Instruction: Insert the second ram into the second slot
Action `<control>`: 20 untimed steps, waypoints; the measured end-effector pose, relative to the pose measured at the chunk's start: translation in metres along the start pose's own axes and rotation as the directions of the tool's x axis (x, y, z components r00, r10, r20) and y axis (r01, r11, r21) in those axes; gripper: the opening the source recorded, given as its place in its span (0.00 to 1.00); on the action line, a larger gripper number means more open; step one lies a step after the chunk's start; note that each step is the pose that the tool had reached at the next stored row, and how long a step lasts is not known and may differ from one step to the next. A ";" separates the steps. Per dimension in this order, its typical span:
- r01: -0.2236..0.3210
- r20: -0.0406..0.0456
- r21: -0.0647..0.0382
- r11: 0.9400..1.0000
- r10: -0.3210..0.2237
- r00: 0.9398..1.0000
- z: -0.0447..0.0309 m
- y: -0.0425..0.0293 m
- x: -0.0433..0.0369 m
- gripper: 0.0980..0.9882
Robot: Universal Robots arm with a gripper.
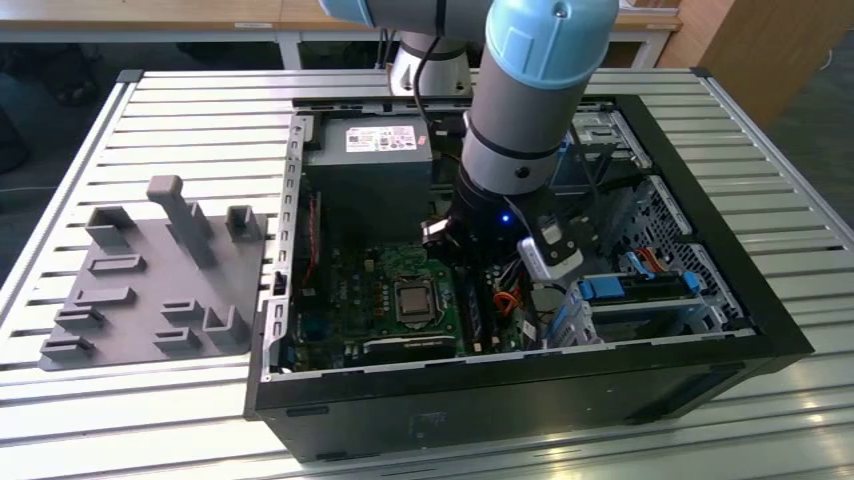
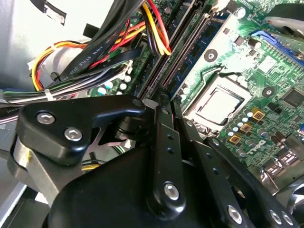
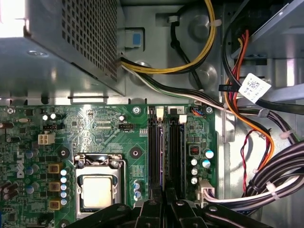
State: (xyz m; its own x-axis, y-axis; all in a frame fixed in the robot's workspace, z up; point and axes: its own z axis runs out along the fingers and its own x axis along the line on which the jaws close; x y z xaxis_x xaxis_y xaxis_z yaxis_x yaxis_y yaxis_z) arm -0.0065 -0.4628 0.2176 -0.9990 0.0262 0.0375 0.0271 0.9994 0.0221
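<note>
Ram: thin blue strip with black chips, seen side-on in the second wrist view; stands on edge in a slot, on the side of the slots that faces the socket.
Ram position: inside the case, on the board, past the gripper's tips; contact with the fingers cannot be told.
Gripper: black, low over the near end of the slots in both wrist views.
Fingers: drawn close together, tips nearly meeting; narrow.
Slots: dark parallel rows just beside the socket, white latches at the far end.
Arm: grey with light blue joints, reaching down into the case from above.
Case: black, side panel off, lying open-side up on the table.
Case contents: green board; grey power supply at the far end; cables in black, yellow, red and orange bundles beside the slots; blue bracket toward the exterior view's right.
Fixture: grey tray with upright posts and blocks, on the table at the exterior view's left, close beside the case.
Labels: white sticker on the power supply, too small to read; white tag with a printed code on a cable; white print along a black cable in the second wrist view.
</note>
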 end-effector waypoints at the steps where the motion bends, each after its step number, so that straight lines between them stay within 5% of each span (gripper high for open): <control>1: 0.001 0.000 0.000 1.000 -0.001 1.000 0.0004 0.0000 0.0000 0.04; 20: 0.004 0.000 0.000 1.000 -0.004 1.000 0.0027 0.0014 0.0000 0.04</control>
State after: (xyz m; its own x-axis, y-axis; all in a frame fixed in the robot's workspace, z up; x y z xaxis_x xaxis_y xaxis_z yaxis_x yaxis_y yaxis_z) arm -0.0066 -0.4613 0.2149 -0.9990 0.0224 0.0374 0.0232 0.9995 0.0218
